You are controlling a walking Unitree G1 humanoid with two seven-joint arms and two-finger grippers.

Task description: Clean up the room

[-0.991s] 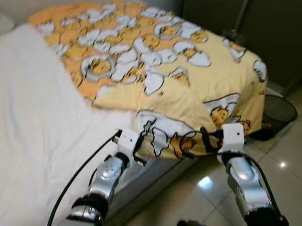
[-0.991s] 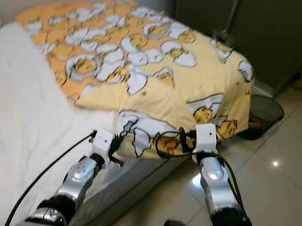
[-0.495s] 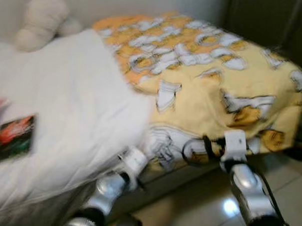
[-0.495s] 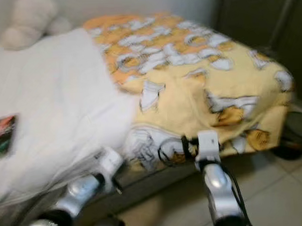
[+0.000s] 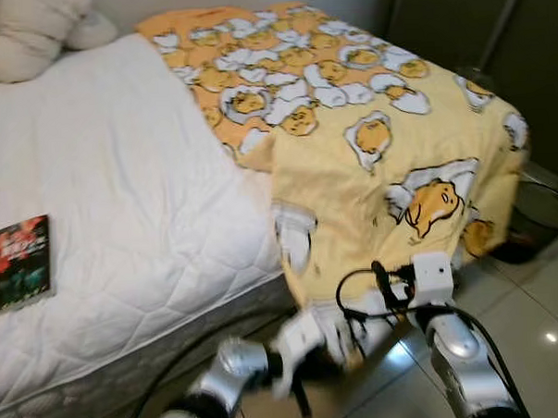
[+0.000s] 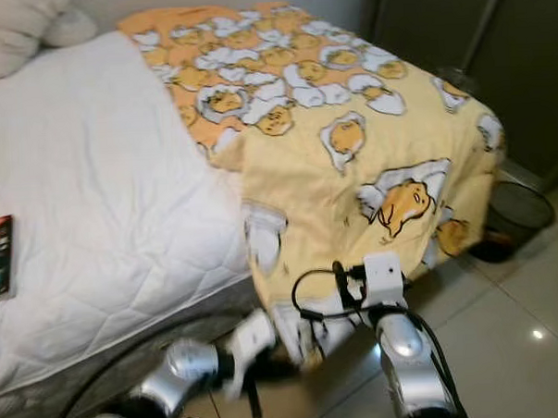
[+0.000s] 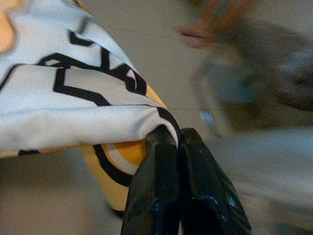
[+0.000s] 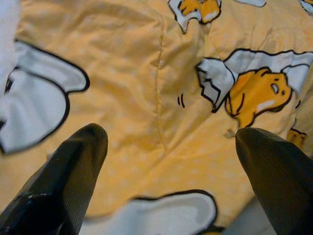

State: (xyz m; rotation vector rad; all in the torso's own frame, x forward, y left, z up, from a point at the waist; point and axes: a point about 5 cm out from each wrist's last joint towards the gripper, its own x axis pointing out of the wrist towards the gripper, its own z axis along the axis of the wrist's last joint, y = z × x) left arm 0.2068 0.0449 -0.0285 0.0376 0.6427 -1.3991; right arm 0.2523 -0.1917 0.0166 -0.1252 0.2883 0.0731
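Left wrist view: left gripper (image 7: 178,134) lower now, clamping blanket (image 7: 73,107) hem.

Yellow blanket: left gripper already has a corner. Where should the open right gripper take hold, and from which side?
Probably the hanging bottom hem of the yellow blanket, just below the right gripper. The cloth drapes over the bed's side there, giving a free edge for the spread fingers to close on. Come in from the floor side, level with the left gripper, which pinches the lower corner.
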